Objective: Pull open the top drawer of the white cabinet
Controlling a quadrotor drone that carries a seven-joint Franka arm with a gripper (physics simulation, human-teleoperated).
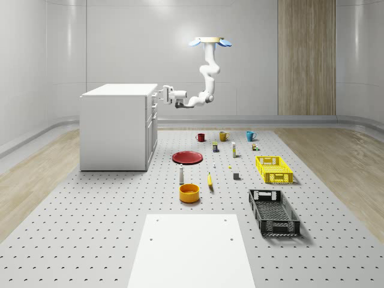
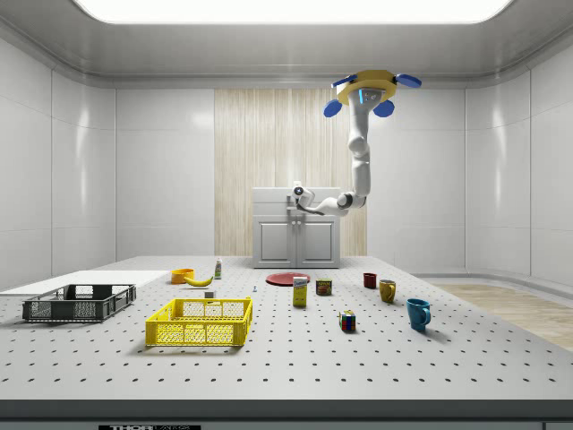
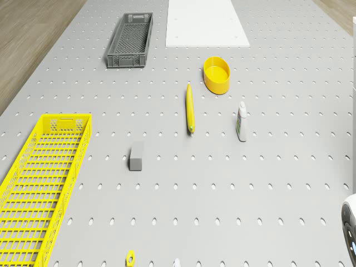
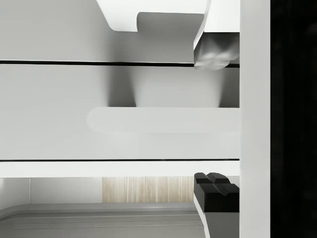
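Wrist view shows the white top drawer (image 4: 119, 111), its handle (image 4: 163, 120) between the spread tool (image 4: 216, 119) fingertips.

A grey perforated floor mat (image 1: 90, 228) is laid centrally, flanked by wooden flooring (image 1: 336, 162). Beyond the mat, pale panelled walls (image 2: 161, 170) are broken by a wood-slat panel (image 1: 306, 57); overhead, a ceiling light (image 2: 286, 9) is set.

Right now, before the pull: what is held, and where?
Nothing: the gripper is open, astride the top drawer handle; the drone hovers beside the cabinet.
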